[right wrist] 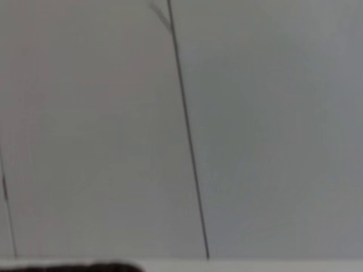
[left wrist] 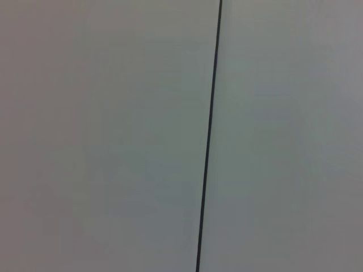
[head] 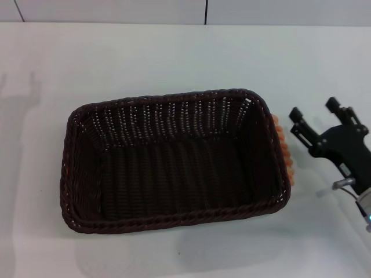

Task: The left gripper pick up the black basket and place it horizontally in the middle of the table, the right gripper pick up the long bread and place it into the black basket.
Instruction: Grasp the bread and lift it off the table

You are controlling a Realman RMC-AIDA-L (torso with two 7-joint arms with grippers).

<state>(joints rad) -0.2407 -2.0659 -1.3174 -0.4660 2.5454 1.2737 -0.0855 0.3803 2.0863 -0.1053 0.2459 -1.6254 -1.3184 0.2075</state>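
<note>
The black basket [head: 174, 159] lies lengthwise across the middle of the white table [head: 174, 58], and its inside holds nothing. The long bread [head: 284, 149] lies on the table against the outside of the basket's right wall; only its orange ridges show past the rim. My right gripper [head: 316, 114] hovers just right of the bread, open, nothing between its fingers, which point toward the far side of the table. The left gripper is out of view. A dark sliver at the edge of the right wrist view may be the basket's rim [right wrist: 85, 266].
A pale panelled wall with a dark vertical seam [head: 206, 11] rises behind the table's far edge. Both wrist views show such wall panels and seams [left wrist: 210, 141]. Bare table surface lies on every side of the basket.
</note>
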